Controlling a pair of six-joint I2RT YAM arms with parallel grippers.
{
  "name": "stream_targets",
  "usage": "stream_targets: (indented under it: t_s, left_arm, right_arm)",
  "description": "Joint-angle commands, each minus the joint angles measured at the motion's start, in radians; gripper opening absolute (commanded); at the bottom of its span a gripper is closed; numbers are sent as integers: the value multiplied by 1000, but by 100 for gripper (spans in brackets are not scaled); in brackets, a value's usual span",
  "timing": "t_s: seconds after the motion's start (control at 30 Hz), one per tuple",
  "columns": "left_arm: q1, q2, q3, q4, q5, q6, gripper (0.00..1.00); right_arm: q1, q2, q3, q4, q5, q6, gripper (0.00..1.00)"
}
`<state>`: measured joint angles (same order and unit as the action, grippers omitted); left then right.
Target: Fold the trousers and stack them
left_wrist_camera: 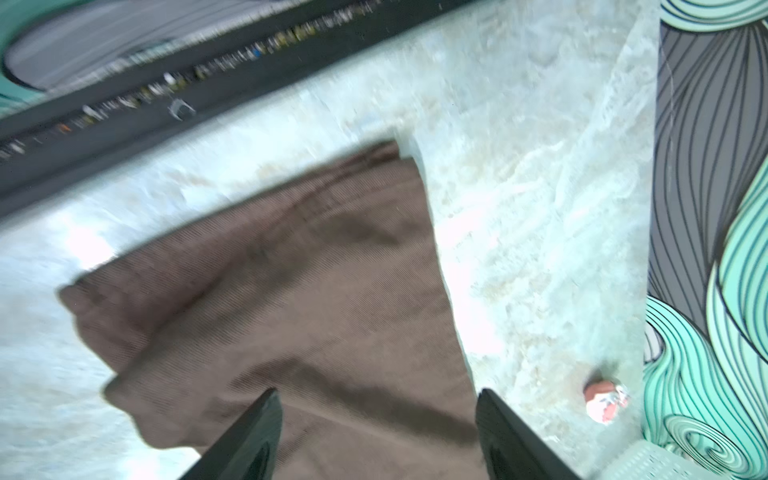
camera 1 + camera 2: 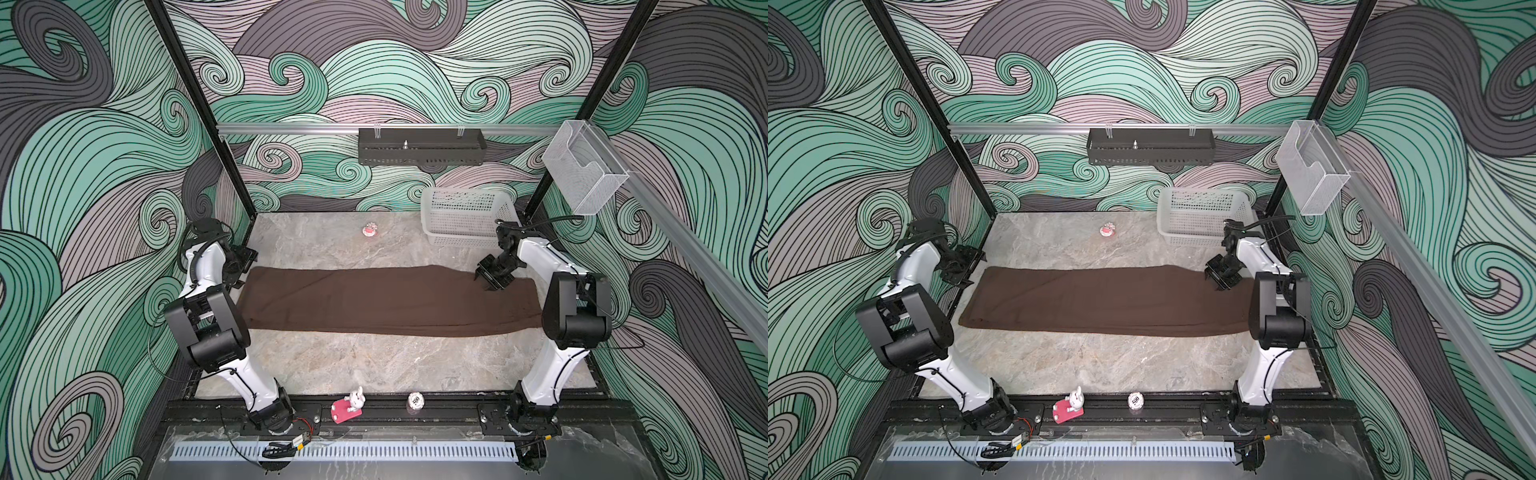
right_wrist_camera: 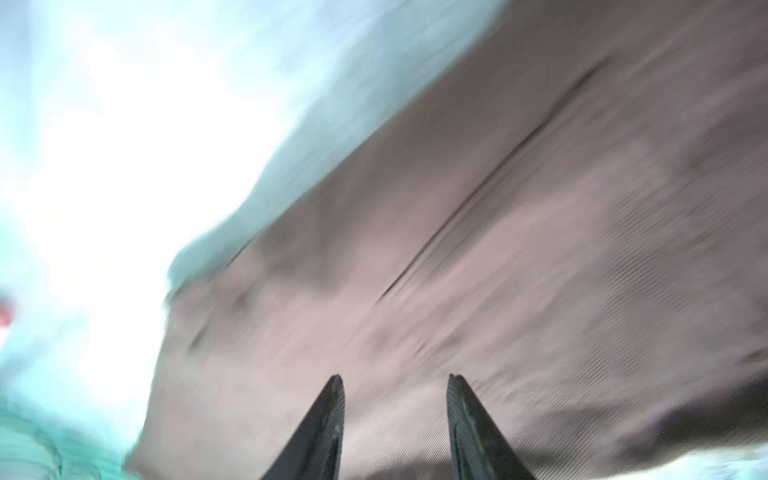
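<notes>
- Trousers (image 2: 390,301): one pair, dark brown. They lie flat on the marble-look table (image 2: 374,365) as a long band that runs from the left jaws to beyond the right ones.
- The band looks already doubled lengthwise, leg on leg. The cross folds and the stacking are judged not yet done.
- Left gripper (image 1: 376,395): jaws stand wide apart with nothing pinched. The wrist view shows cloth below and ahead of the tips, and bare table just outside one finger.
- Right gripper (image 3: 395,376): jaws are parted more narrowly. Cloth fills the space under and ahead of the tips, and none is seen clamped between them. The view is blurred, so contact with the cloth cannot be told.
- Why so placed: the left jaws sit by the far left corner of the band, the right jaws over its far edge, well inward of the right end. This probably suits a paired pinch that carries one end over to the other.
- The cloth is soft and will likely sag between the two grips.
- White mesh basket (image 2: 461,208): one, beyond the right jaws and apart from the cloth.
- Small red-and-white trinket (image 2: 369,230): one, well beyond the band, between the two sets of jaws.
- Rabbit figurine (image 2: 356,398): one, on the front rail behind both grippers.
- Round token (image 2: 414,401): one, also on the front rail.
- Count: two grippers, one garment, one basket, three small oddments.
</notes>
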<state>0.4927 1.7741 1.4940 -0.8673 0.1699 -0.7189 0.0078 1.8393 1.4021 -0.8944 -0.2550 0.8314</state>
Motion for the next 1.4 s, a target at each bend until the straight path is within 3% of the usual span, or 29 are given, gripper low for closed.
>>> stream_targets:
  t_s: [0.0,0.17,0.5,0.63,0.73,0.93,1.0,1.13,1.27,1.37]
  left_arm:
    - [23,95,27,-107,-16,118,77]
    - [26,174,26,-119,-30,209,79]
    - [24,272,32,-139,-71,332,81]
    - [24,292,20,-139,-92,357,77]
    - [21,292,13,-133,-70,367,65]
    - [-18,249,20,-128,-28,399,21]
    - [-36,212,22,-132,-47,401,10]
    - [-58,111,25,-126,-113,401,0]
    - [-59,26,52,-117,-245,396,0]
    - [-57,30,83,-129,-278,381,0]
  right_arm:
    - [37,-47,-47,29,-45,42,43]
    - [100,-44,-120,60,-69,52,43]
    - [107,-20,-233,130,-66,33,44]
    - [107,2,-247,135,-62,31,44]
    - [106,17,-252,137,-60,23,43]
    - [106,25,-266,137,-56,11,41]
    - [104,23,-274,137,-59,8,41]
    - [94,16,-288,136,-59,5,41]
    - [72,8,-303,121,-42,11,40]
    - [55,8,-307,110,-37,11,40]
